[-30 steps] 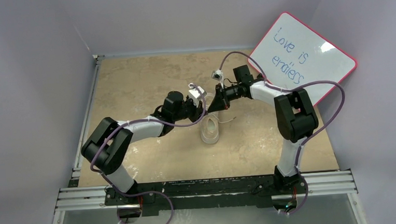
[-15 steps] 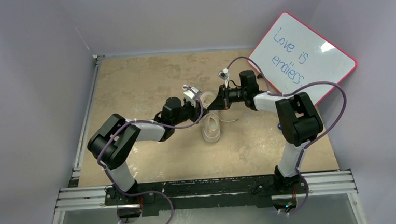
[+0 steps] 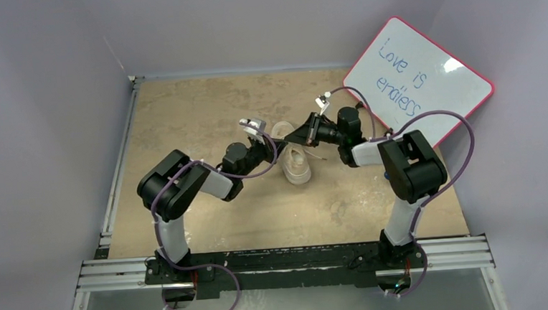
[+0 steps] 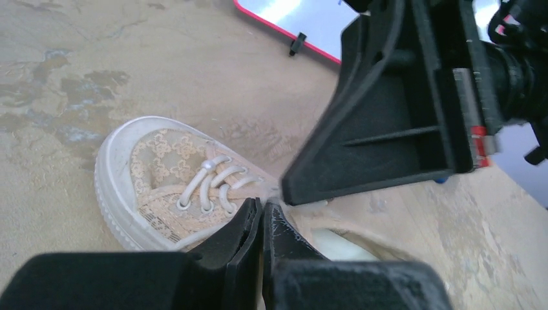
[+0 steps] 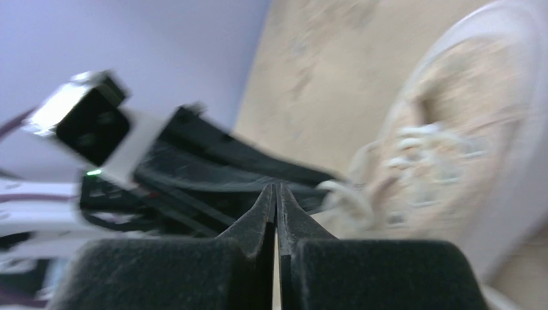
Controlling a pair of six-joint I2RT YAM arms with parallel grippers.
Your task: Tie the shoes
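On table, sneaker shifted away, slightly turned

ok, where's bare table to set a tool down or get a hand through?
Free: the far-left table, between its left edge and the sneaker, and the near strip between the sneaker and the arm bases. Crowded: the middle, where the left gripper and right gripper meet over the sneaker, and the far-right corner by the whiteboard.

Left gripper, right gripper: closed, tips near.
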